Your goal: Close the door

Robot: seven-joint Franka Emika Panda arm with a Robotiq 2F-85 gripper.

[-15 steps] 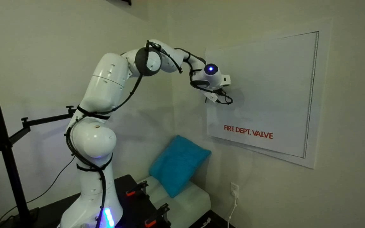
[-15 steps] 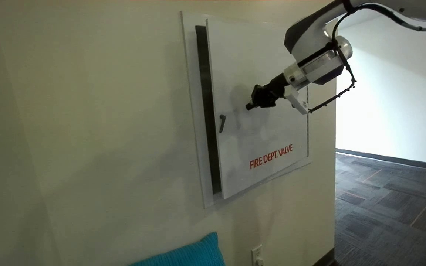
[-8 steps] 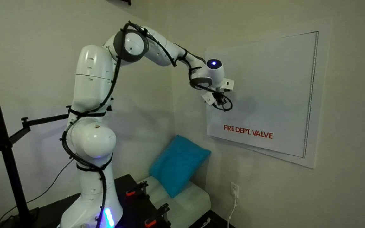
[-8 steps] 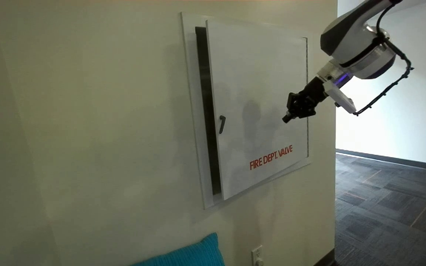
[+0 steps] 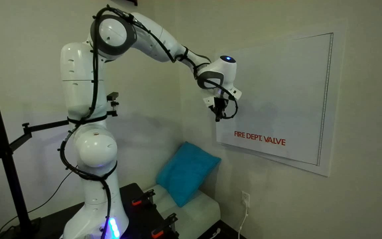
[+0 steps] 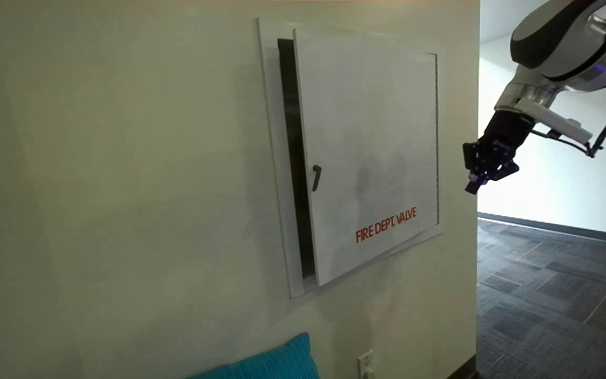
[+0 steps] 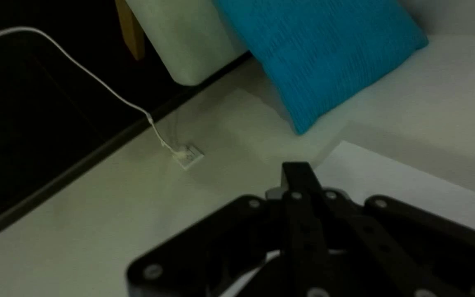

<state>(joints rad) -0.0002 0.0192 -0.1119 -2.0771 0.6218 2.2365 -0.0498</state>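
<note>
The white door with red "FIRE DEPT. VALVE" lettering stands ajar in its wall frame. A dark gap runs along its edge beside the small dark latch handle. The door also shows in an exterior view, where its handle is hidden. One pale corner of the door shows in the wrist view. My gripper is apart from the door, in front of its hinge side, and points downward. It also shows in an exterior view. In the wrist view its fingertips are together with nothing between them.
A blue pillow leans on a pale seat below the door. A wall outlet with a white cable is under the door. A black stand rises beside the arm. A carpeted hallway lies past the wall's end.
The arm has drawn back from the door, and my gripper has tilted further downward and moved away from the panel. The door has stayed ajar at about the same angle.
</note>
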